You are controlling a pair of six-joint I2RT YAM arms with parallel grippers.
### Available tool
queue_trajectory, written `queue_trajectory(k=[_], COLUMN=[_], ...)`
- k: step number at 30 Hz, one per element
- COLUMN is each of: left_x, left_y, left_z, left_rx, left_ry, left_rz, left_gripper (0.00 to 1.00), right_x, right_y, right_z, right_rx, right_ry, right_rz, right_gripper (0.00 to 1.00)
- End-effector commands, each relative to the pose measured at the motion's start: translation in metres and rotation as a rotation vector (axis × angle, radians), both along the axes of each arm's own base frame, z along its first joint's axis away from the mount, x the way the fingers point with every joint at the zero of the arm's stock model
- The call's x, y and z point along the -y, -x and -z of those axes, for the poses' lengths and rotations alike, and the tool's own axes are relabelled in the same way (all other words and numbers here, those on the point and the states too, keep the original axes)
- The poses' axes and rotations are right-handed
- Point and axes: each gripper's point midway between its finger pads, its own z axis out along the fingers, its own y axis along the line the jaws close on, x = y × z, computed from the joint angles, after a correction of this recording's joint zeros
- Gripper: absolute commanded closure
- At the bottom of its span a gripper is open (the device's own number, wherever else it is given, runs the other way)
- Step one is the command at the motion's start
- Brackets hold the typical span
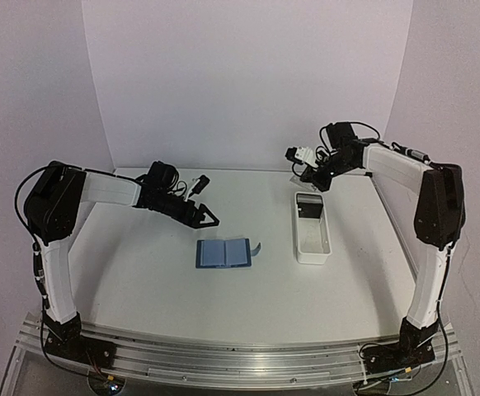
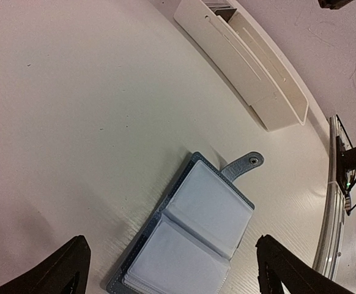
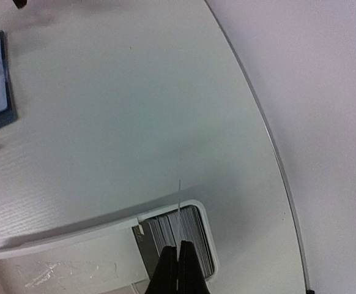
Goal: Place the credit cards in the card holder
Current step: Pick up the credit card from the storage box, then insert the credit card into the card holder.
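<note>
- Right wrist view: right fingers [image 3: 177, 260] clamped on a credit card [image 3: 179, 202], edge-on, just above the stack [image 3: 187, 236] in the white tray [image 3: 43, 245].
- Left fingers [image 1: 203, 217] spread wide, hovering beside the open card holder [image 1: 223, 253] on the bench [image 1: 141, 264].
- Next, likely: carry it across, edge into a slot.

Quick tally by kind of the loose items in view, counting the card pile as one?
Card holder: 1
White tray: 1
Card pile in the tray: 1
Credit card, held edge-on above the pile: 1
Total: 4
</note>
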Motion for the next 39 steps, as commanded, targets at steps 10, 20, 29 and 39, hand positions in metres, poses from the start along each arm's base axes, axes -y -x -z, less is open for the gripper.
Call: queue_trajectory(k=[10,20,29,39], left_x=[-0.007,-0.056,-0.073,-0.048], left_y=[0.01,0.03,0.067,0.084], left_z=[-0.045,0.015,0.074,0.085], left_rx=[0.168,-0.271,-0.534,-0.591], left_ry=[0.042,-0.126,-0.217,-0.16], left_rz=[0.051,-0.341,-0.426,-0.382], left_gripper=[0.09,0.11,0.22,0.32], right_x=[-0.13,-0.185,-0.199,-0.19], right_y=[0.043,0.081,0.119,0.131], right_z=[-0.108,-0.05,0.02,0.049], right_rx=[-0.545,-0.9,-1.006,-0.921], right_ry=[-0.794,-1.117,-1.064,-1.113], right_rz=[0.119,0.54,0.802,0.752], right_gripper=[1.0,1.0,1.0,1.0])
